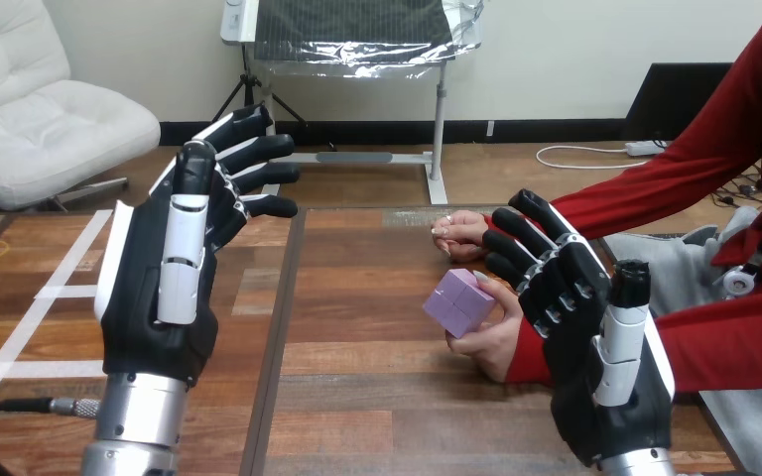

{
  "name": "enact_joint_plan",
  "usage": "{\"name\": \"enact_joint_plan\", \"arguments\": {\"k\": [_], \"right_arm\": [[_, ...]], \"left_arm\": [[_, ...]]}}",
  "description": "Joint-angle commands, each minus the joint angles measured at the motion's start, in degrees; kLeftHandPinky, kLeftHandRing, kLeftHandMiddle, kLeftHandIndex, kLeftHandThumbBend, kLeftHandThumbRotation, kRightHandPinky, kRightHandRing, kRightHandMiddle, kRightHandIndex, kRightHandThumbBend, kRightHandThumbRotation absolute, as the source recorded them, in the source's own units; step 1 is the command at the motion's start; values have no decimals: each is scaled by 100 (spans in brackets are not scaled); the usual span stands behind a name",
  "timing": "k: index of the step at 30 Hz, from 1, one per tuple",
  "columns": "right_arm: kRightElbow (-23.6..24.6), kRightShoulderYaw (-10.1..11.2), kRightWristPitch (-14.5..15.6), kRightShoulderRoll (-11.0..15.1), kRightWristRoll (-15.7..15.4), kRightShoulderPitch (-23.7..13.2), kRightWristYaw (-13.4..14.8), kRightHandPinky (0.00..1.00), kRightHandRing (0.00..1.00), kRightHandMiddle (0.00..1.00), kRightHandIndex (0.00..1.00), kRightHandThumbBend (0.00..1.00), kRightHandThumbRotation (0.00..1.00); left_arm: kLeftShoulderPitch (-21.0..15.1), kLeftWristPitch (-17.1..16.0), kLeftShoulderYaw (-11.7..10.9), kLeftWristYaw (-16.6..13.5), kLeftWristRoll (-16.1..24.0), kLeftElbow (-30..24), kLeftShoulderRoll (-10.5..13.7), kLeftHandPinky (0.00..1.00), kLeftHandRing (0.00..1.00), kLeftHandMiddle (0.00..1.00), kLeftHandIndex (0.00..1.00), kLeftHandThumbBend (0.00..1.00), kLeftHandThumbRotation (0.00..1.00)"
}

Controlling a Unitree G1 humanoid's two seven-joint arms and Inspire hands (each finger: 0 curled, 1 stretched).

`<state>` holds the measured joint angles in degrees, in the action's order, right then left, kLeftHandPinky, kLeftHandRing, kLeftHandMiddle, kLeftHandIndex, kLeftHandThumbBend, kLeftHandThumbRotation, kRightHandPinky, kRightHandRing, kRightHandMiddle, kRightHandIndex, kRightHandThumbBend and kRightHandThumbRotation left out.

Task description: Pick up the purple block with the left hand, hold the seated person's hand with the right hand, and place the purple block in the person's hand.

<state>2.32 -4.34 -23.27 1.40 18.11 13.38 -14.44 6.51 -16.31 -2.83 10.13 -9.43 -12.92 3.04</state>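
Item 1. Purple block (461, 300): we record it as a cube of smaller purple cubes. It lies in the person's nearer hand (491, 342), right of the table's middle, with one corner turned toward the view's left.

Item 2. Person's nearer hand (the only holder we can list here): it is red-sleeved and cupped, with its fingers wrapped under and beside the block. It contains the block and nothing else that we can see.

Item 3. Person's farther hand (456, 230): it rests on the wooden table (357, 397) just beyond the block, apart from it, with its fingers folded.

Item 4. Right hand (580, 327): it is at the view's right, just beside the back of the nearer hand and its wrist. Its fingers (516, 248) are loosely extended with a slight bend and the thumb stands up apart. We do not see them curl round the hand, and we cannot tell whether they touch it.

Item 5. Left hand (159, 288): it is raised over the table's left part, well apart from the block. Its fingers are spread and nearly straight, and it holds nothing.

Item 6. White tape (69, 260): strips lie on the tabletop at the view's left.
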Motion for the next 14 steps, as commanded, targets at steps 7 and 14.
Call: {"name": "enact_joint_plan", "arguments": {"k": [7, 14], "right_arm": [[374, 54, -86, -135, 93, -227, -59, 85, 84, 85, 86, 82, 100], [466, 47, -110, -98, 83, -178, -109, 84, 84, 85, 86, 81, 100]], "left_arm": [[-287, -476, 95, 12, -221, 171, -352, 41, 67, 67, 69, 44, 99], [-295, -598, 143, 63, -258, 322, -443, 33, 67, 66, 66, 46, 99]]}}
